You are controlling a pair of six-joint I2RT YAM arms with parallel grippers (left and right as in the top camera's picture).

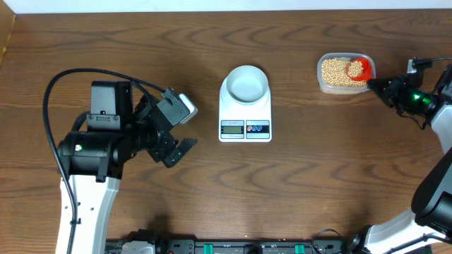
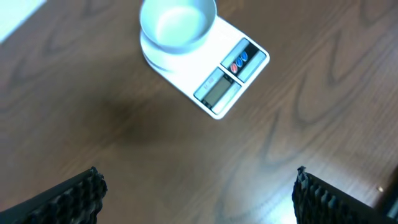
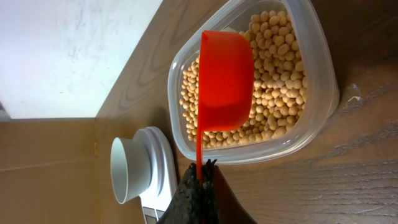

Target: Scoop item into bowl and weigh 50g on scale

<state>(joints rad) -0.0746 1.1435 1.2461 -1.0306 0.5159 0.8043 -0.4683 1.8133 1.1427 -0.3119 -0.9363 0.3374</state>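
The pale bowl (image 1: 246,83) sits empty on the white scale (image 1: 245,128) at the table's middle; both show in the left wrist view (image 2: 178,23) (image 2: 227,87) and the right wrist view (image 3: 127,169) (image 3: 163,163). Tan beans (image 1: 335,73) fill a clear plastic tub (image 1: 344,88) at the back right. My right gripper (image 1: 373,85) is shut on the handle of a red scoop (image 3: 224,81), whose cup hangs over the beans (image 3: 280,87) in the tub (image 3: 320,118). My left gripper (image 1: 185,127) is open and empty, left of the scale.
A black cable (image 1: 63,81) loops over the left arm. The table's far edge (image 1: 212,13) runs along the top, with a white wall behind it.
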